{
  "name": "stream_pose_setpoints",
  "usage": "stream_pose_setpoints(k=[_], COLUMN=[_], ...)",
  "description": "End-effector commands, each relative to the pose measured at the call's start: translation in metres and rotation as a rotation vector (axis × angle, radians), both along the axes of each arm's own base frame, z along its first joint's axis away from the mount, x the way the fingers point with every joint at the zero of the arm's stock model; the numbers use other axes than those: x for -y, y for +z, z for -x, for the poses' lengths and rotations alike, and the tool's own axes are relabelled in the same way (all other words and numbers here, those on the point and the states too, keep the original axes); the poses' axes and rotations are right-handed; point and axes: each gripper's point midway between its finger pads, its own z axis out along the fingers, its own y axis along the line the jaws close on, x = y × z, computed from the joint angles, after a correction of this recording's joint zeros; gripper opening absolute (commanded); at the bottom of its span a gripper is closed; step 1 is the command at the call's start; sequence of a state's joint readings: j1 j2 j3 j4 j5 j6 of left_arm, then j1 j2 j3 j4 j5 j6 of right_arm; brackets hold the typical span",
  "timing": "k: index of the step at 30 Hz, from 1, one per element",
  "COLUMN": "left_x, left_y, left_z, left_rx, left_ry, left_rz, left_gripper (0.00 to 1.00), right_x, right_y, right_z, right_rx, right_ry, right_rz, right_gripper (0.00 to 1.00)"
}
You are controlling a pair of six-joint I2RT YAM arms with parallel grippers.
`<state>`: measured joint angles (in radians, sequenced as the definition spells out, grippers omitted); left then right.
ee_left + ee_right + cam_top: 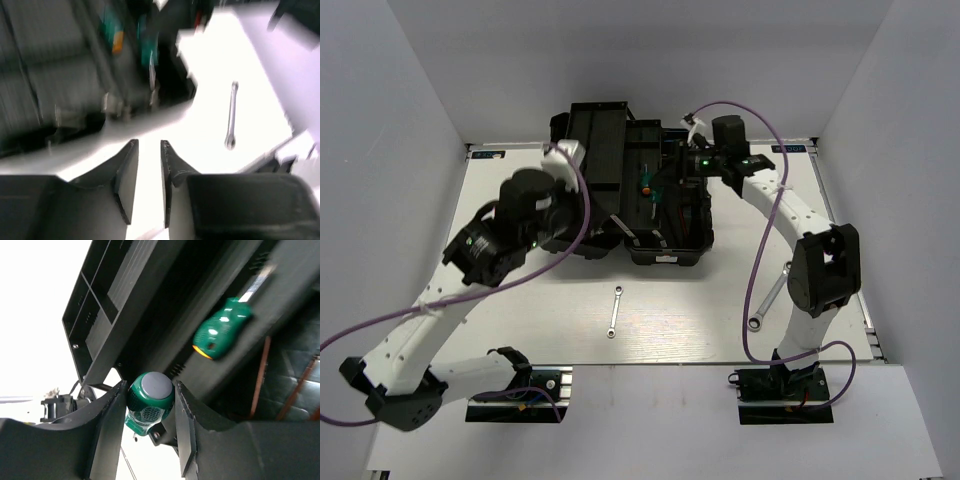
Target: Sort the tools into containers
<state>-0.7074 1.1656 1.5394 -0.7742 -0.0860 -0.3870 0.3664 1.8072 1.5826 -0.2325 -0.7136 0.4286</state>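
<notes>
Right pincer [150, 389] grips green screwdriver [151, 399]; left pincer [148, 146] narrowly parted.

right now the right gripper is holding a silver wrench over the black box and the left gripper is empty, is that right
Not quite. The right gripper holds a green screwdriver, not a silver wrench; the right wrist view shows its handle clamped. The rest stands: it is over the black box and the left gripper is empty.

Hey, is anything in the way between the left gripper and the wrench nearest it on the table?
Nothing visible. Only bare table lies between the left gripper and the wrench; the toolbox sits off to one side.
</notes>
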Motion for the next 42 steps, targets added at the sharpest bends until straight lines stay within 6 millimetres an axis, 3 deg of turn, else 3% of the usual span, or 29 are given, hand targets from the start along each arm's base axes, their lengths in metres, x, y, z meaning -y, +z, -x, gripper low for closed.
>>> stream_pose_setpoints(k=[1, 2, 4, 6, 8, 10, 13, 17, 19, 22, 24, 26, 32, 35, 36, 37, 39, 40, 41, 42], left_x=[-0.012, -0.013, -0.015, -0.018, -0.019, -0.021, -0.018, -0.008, 0.0, 0.004, 0.007, 0.007, 0.013, 0.017, 0.016, 0.014, 0.015, 0.016, 0.016, 0.014], left_y=[-0.072, -0.088, -0.1, -0.115, -0.123, -0.127, -0.142, -0.177, -0.181, -0.19, -0.194, -0.198, -0.236, -0.252, -0.261, -0.268, -0.283, -0.287, -0.291, -0.295], left_z=[0.038, 0.052, 0.06, 0.067, 0.072, 0.071, 0.071, 0.075, 0.078, 0.077, 0.079, 0.081, 0.088, 0.086, 0.09, 0.086, 0.087, 0.084, 0.085, 0.083], left_rx=[-0.197, -0.23, -0.253, -0.3, -0.317, -0.321, -0.343, -0.41, -0.415, -0.426, -0.428, -0.441, -0.492, -0.504, -0.519, -0.522, -0.528, -0.53, -0.528, -0.523], left_ry=[-0.04, -0.07, -0.088, -0.097, -0.109, -0.099, -0.107, -0.127, -0.148, -0.138, -0.137, -0.118, -0.098, -0.067, -0.062, -0.033, -0.02, 0.002, 0.005, 0.029], left_rz=[-0.057, -0.058, -0.065, -0.093, -0.119, -0.129, -0.149, -0.171, -0.172, -0.189, -0.203, -0.203, -0.257, -0.299, -0.32, -0.334, -0.382, -0.384, -0.402, -0.418], left_gripper=[0.36, 0.42, 0.59, 0.64, 0.7, 0.72, 0.73, 0.73, 0.73, 0.74, 0.74, 0.74, 0.74, 0.74, 0.74, 0.73, 0.71, 0.69, 0.69, 0.68], right_x=[-0.019, -0.022, -0.028, -0.028, -0.026, -0.02, -0.014, -0.012, -0.012, -0.006, -0.004, -0.005, -0.008, 0.001, 0.005, 0.022, 0.058, 0.07, 0.084, 0.104], right_y=[0.005, -0.002, -0.013, -0.022, -0.029, -0.037, -0.039, -0.028, -0.02, -0.025, -0.024, -0.02, 0.002, 0.024, 0.033, 0.043, 0.032, 0.039, 0.019, 0.017], right_z=[0.003, 0.003, 0.006, 0.006, 0.009, 0.009, 0.008, 0.005, 0.0, -0.011, -0.016, -0.015, -0.014, -0.017, -0.019, -0.015, -0.019, -0.012, 0.001, 0.011], right_rx=[0.065, 0.065, 0.058, 0.062, 0.074, 0.076, 0.096, 0.13, 0.15, 0.16, 0.176, 0.19, 0.214, 0.252, 0.274, 0.32, 0.299, 0.338, 0.297, 0.287], right_ry=[0.042, 0.037, 0.05, 0.04, 0.033, 0.012, -0.001, -0.006, -0.023, -0.072, -0.084, -0.069, -0.057, -0.084, -0.102, -0.109, -0.198, -0.202, -0.205, -0.249], right_rz=[0.024, 0.048, 0.072, 0.111, 0.157, 0.199, 0.227, 0.225, 0.228, 0.272, 0.283, 0.272, 0.226, 0.223, 0.231, 0.276, 0.384, 0.419, 0.465, 0.521], right_gripper=[0.0, 0.0, 0.0, 0.0, 0.09, 0.26, 0.43, 0.49, 0.49, 0.48, 0.55, 0.73, 0.75, 0.71, 0.59, 0.47, 0.0, 0.0, 0.0, 0.0])
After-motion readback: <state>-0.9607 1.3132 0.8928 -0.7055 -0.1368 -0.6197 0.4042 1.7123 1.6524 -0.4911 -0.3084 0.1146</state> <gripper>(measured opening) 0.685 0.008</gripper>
